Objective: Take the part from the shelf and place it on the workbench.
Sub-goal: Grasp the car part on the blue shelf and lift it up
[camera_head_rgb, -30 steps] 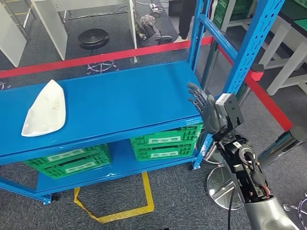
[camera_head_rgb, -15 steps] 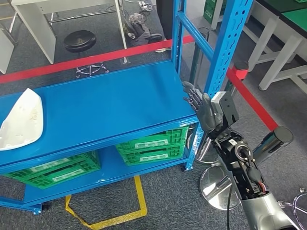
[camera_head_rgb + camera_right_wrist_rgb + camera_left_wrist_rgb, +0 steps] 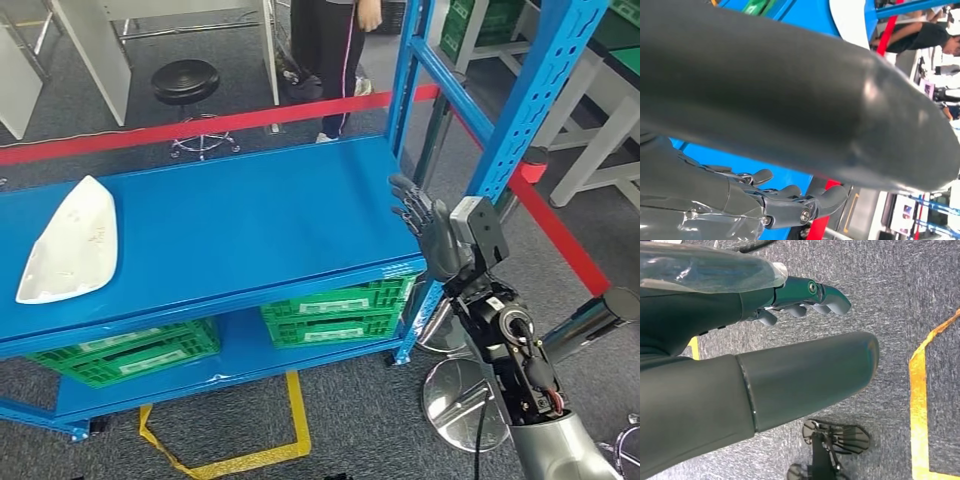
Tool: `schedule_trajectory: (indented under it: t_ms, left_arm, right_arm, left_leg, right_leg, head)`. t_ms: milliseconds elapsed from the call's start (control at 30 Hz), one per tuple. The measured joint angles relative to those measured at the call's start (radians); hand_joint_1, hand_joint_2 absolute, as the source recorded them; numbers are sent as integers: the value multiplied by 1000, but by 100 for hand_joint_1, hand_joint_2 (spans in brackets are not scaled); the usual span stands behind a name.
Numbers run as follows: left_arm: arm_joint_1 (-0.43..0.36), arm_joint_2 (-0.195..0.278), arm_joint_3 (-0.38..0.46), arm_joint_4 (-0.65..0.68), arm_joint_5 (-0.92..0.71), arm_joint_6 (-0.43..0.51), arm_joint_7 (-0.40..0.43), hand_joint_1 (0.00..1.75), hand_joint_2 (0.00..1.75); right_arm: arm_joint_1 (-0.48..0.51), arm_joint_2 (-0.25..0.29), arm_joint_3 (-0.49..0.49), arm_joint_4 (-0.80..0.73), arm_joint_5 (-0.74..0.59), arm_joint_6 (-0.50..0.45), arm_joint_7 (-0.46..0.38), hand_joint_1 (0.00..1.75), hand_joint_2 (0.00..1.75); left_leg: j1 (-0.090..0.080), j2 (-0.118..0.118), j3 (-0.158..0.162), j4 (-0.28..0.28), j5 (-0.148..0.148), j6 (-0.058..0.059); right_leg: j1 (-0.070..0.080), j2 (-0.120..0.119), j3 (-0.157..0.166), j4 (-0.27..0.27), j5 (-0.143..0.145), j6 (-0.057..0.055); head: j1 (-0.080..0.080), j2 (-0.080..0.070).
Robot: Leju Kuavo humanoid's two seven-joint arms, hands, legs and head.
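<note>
Grey carpet runs under a blue shelf (image 3: 226, 215) with red barrier tape (image 3: 189, 125) stretched behind it, and a person (image 3: 324, 40) stands beyond the tape near a black stool (image 3: 185, 80). Far left on the upper level lies the white part (image 3: 68, 240), flat and untouched, close to the front edge. Below it and further along sit green crates (image 3: 332, 305) on the lower level. Now over to the right end: the right robot hand (image 3: 423, 225) hovers by the shelf's corner post, fingers spread and holding nothing, well apart from the part. The left robot hand (image 3: 806, 295) hangs over the floor, fingers apart and lightly curled, nothing in it either, with yellow floor tape (image 3: 919, 390) nearby. So by my reading the job is barely begun: no reach across, no grasp, no carry, and the desk is yet to come.
</note>
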Motion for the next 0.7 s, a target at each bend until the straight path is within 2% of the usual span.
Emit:
schedule_trajectory:
  t_ms: [67, 100, 133, 200, 267, 300, 367, 400, 433, 467, 500, 567, 600, 633, 700]
  left_arm:
    - [-1, -1, 0, 0, 1, 1, 0, 0, 0]
    - [-1, -2, 0, 0, 1, 1, 0, 0, 0]
    - [-1, -2, 0, 0, 2, 1, -1, 0, 0]
    - [0, -1, 0, 0, 2, 1, -1, 0, 0]
    - [1, -1, 0, 0, 3, 1, -1, 0, 0]
    - [1, 0, 0, 0, 3, 2, -2, 0, 0]
    - [1, 0, 0, 0, 3, 3, -2, 0, 0]
    - [3, 0, 0, 0, 3, 4, -2, 0, 0]
    - [5, 0, 0, 0, 3, 4, -2, 0, 0]
    - [6, -1, 0, 0, 3, 4, -2, 0, 0]
    - [7, 0, 0, 0, 3, 4, -2, 0, 0]
    - [7, 0, 0, 0, 3, 5, -3, 0, 0]
    - [6, 0, 0, 0, 3, 5, -3, 0, 0]
    - [5, 0, 0, 0, 3, 5, -4, 0, 0]
    - [6, -1, 0, 0, 3, 5, -4, 0, 0]
  right_arm:
    - [-2, 0, 0, 0, 2, 1, 1, 0, 0]
    - [-3, 0, 0, 0, 2, 2, 2, 0, 0]
    - [-4, 0, 0, 0, 2, 2, 3, 0, 0]
    - [-5, 0, 0, -1, 3, 3, 4, 0, 0]
    - [-7, 0, 1, -1, 4, 4, 5, 0, 0]
    - [-8, 0, 1, -1, 5, 5, 6, 0, 0]
    - [-10, 0, 1, -1, 7, 6, 7, 0, 0]
    - [-10, 0, 2, -1, 7, 8, 9, 0, 0]
    - [-10, 0, 2, 0, 7, 9, 10, 0, 0]
    - [-10, 0, 2, 0, 7, 10, 11, 0, 0]
    - [-10, 0, 2, 0, 7, 10, 11, 0, 0]
    - [-12, 0, 2, 0, 7, 11, 11, 0, 0]
    - [-13, 0, 2, 0, 7, 11, 11, 0, 0]
    - [-15, 0, 2, 0, 7, 11, 11, 0, 0]
    - [-17, 0, 2, 0, 7, 11, 11, 0, 0]
  left_leg:
    - [-1, -8, 5, 4, -4, -6]
    - [-2, -11, 4, 5, -5, -10]
    - [-2, -15, 3, 7, -5, -13]
    - [-2, -22, 1, 6, -2, -22]
    - [-1, -21, -11, 34, -22, -33]
    - [0, -17, -31, 78, -48, -40]
    - [7, -8, -100, 221, -115, -52]
    - [11, -5, -134, 286, -136, -56]
    - [14, -3, -153, 318, -138, -59]
    - [17, -1, -152, 308, -121, -61]
    - [19, 3, -129, 255, -87, -61]
    - [18, 25, -56, 102, -19, -59]
    - [16, 34, -29, 46, -1, -55]
    - [13, 39, -16, 17, 4, -50]
    - [10, 29, -15, 10, 0, -37]
  right_leg:
    - [1, 9, 70, -148, 63, -8]
    - [1, 13, 93, -196, 77, -13]
    - [2, 16, 103, -218, 78, -18]
    - [3, 11, 108, -225, 79, -28]
    - [-2, 1, 117, -233, 85, -39]
    - [-5, -5, 121, -236, 88, -44]
    - [-7, -15, 120, -238, 89, -47]
    - [-7, -20, 120, -238, 88, -46]
    - [-8, -25, 121, -237, 87, -45]
    - [-9, -30, 122, -237, 85, -44]
    - [-10, -34, 125, -237, 82, -41]
    - [-9, -42, 131, -236, 74, -32]
    - [-7, -45, 133, -236, 70, -26]
    - [-5, -49, 134, -236, 67, -20]
    - [-4, -58, 139, -239, 61, -9]
  head:
    - [5, 0]
    - [5, 0]
    - [4, 0]
    - [1, 0]
    - [-3, 0]
    - [-8, 0]
    - [-21, 0]
    - [-25, 0]
    - [-27, 0]
    - [-27, 0]
    - [-28, 0]
    - [-31, 0]
    - [-32, 0]
    - [-32, 0]
    - [-27, 0]
